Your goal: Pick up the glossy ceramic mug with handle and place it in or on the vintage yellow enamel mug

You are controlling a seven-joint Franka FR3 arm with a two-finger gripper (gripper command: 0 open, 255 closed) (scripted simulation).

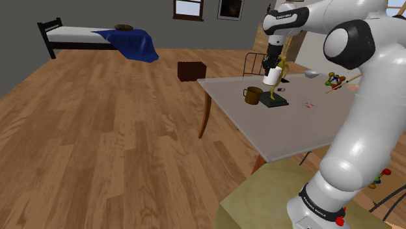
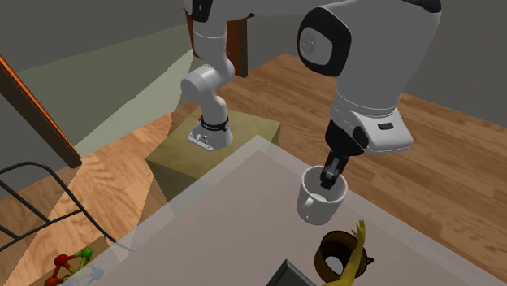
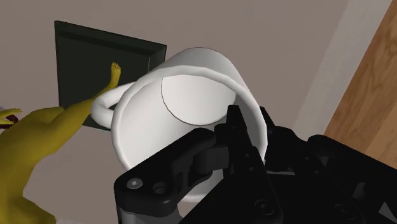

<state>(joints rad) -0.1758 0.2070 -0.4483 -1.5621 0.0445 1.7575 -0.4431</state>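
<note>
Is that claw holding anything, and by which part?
Yes, the claw holds the white mug by its rim, one finger inside the cup and one outside, clear of the table.

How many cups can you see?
2. A white mug is held in the gripper above the table; a brown mug stands on the table close by. I see no others.

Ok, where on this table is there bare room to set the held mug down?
The wide table stretch nearest the stand is bare. It is crowded near the white mug: the brown mug and yellow figure on its dark base sit close together. The far edge holds a bowl and toys.
</note>
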